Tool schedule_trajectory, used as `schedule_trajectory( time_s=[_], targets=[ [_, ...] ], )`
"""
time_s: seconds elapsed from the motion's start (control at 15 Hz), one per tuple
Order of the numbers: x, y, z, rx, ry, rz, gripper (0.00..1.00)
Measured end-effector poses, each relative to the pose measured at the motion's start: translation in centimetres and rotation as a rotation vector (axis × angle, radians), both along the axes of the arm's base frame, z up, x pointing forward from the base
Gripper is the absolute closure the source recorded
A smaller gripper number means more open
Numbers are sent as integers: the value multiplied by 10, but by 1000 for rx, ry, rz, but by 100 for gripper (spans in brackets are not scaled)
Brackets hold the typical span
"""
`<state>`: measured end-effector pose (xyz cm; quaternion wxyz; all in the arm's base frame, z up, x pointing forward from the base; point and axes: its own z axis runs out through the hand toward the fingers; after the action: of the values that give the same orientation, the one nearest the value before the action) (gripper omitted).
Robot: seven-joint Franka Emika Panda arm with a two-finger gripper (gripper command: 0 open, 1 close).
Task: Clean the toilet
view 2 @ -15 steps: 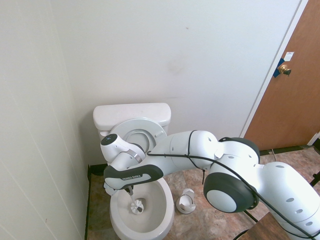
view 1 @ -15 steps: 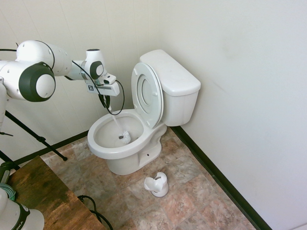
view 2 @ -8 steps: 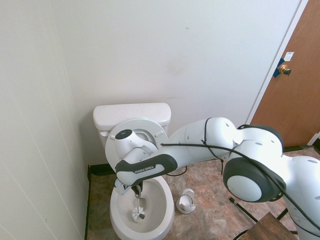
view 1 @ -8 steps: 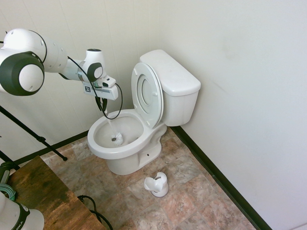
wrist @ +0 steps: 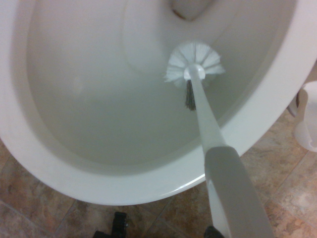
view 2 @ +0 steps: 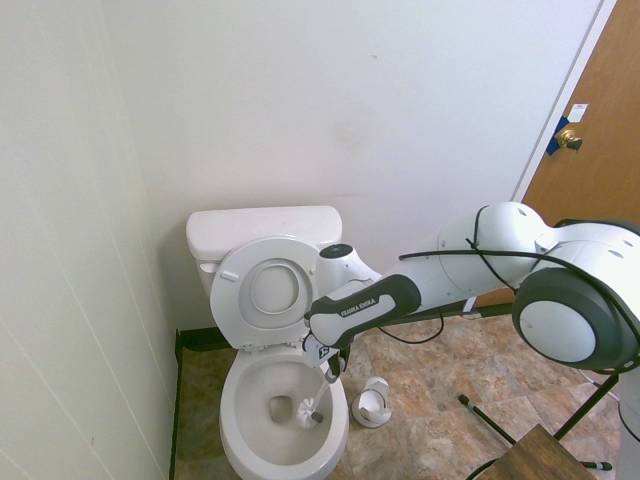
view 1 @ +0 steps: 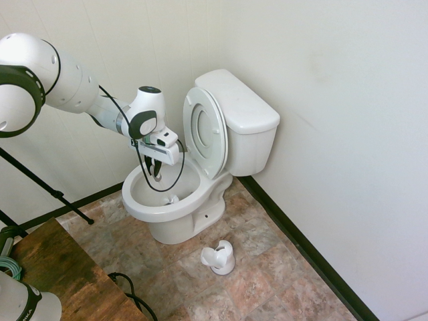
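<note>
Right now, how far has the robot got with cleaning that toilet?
Done: the toilet's seat and lid stand raised against the tank, and the brush is out of its holder, which sits on the floor beside the bowl.

In hand: the gripper is shut on the brush handle, with the bristle head down inside the bowl.

Left: finishing the scrubbing and putting the brush back. How clean the bowl is, I cannot tell.

Glossy white porcelain toilet (wrist: 59,163): wrist view shows only part of the bowl, rim cut by picture edges. White plastic brush handle (wrist: 237,198): cut off at bottom edge.
</note>
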<state>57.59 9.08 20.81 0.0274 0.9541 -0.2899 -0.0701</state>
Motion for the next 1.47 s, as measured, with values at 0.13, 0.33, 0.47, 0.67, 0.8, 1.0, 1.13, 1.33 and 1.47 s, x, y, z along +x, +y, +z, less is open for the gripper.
schedule_trajectory(
  time_s=[0.13,0.33,0.47,0.67,0.8,1.0,1.13,1.33,1.47],
  targets=[
    [12,-8,5,-3,-17,-16,100],
    [47,-9,8,-9,-27,-29,100],
    [75,3,9,-17,-32,-38,100],
    [105,45,7,-34,-34,-16,100],
    [112,84,3,-48,-36,12,100],
    [112,127,-5,-62,-35,50,100],
    [109,133,-6,-64,-33,60,100],
    [95,123,16,-76,-46,66,100],
    [80,121,53,-82,-64,86,100]
  ],
)
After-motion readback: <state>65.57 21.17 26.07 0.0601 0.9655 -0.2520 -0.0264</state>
